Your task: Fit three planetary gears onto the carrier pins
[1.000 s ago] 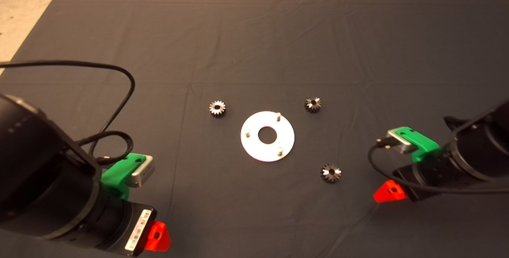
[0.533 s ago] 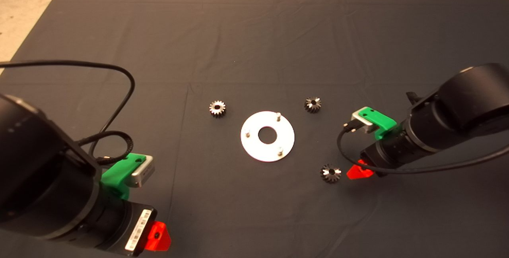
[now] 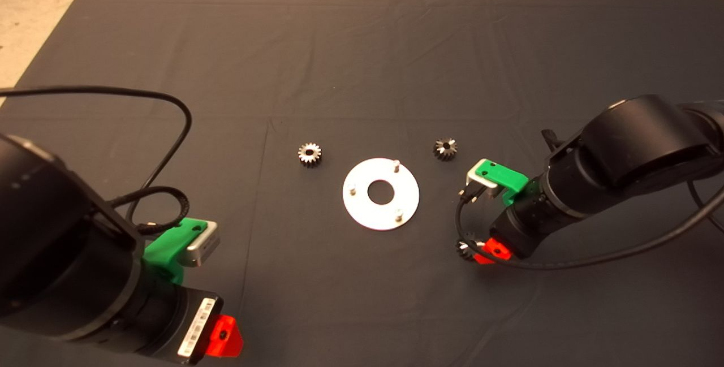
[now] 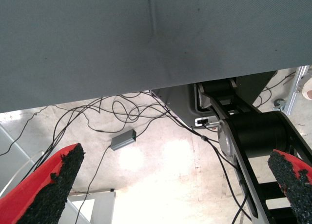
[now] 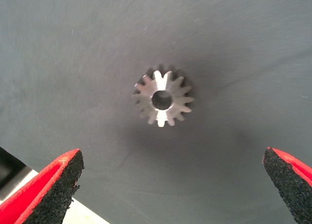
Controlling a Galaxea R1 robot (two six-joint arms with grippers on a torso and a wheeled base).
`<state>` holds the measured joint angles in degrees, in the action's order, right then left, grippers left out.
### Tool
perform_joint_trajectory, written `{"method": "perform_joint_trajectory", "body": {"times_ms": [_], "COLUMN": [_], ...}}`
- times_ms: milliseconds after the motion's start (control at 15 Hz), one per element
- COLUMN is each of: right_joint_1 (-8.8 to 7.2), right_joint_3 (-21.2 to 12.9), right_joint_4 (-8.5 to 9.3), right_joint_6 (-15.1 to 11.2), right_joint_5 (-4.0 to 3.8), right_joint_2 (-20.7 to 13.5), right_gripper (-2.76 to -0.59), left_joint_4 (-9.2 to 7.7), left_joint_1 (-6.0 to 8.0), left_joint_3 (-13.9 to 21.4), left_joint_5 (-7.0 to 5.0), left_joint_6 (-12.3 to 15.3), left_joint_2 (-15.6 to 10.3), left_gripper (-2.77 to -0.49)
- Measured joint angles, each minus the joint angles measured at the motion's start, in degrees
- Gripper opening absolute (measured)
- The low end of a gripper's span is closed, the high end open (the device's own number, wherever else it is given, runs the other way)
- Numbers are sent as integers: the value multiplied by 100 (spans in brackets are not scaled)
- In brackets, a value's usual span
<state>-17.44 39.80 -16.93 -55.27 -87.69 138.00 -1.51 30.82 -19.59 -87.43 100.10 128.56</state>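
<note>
1. The dark mat (image 3: 362,44) lay broad and bare around the work, leaving room.
2. The right gripper (image 3: 481,254) had swung in from the mat's edge over the nearest planetary gear (image 5: 163,98), fingers spread wide.
3. The left gripper (image 4: 170,194) waited, wide open.
4. The carrier disc (image 3: 380,193) lay centred, pins bare; two gears (image 3: 309,154) flanked it.

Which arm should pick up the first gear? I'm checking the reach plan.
Right. The right gripper hangs open directly over the near gear, while the left gripper waits at the mat's lower left corner, far from any gear.
</note>
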Motion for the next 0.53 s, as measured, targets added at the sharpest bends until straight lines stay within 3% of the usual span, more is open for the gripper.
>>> {"method": "perform_joint_trajectory", "body": {"times_ms": [333, 533], "right_joint_1": [161, 174], "right_joint_3": [136, 353], "right_joint_4": [-4, -7], "right_joint_6": [786, 1162], "right_joint_5": [4, -1], "right_joint_2": [214, 352], "right_gripper": [-61, -61], "left_joint_4": [-2, -2], "left_joint_1": [0, 0], "left_joint_3": [0, 0], "left_joint_5": [-2, 0], "left_joint_6": [1, 1], "left_joint_2": [-1, 1], "left_gripper": [-51, -51]}}
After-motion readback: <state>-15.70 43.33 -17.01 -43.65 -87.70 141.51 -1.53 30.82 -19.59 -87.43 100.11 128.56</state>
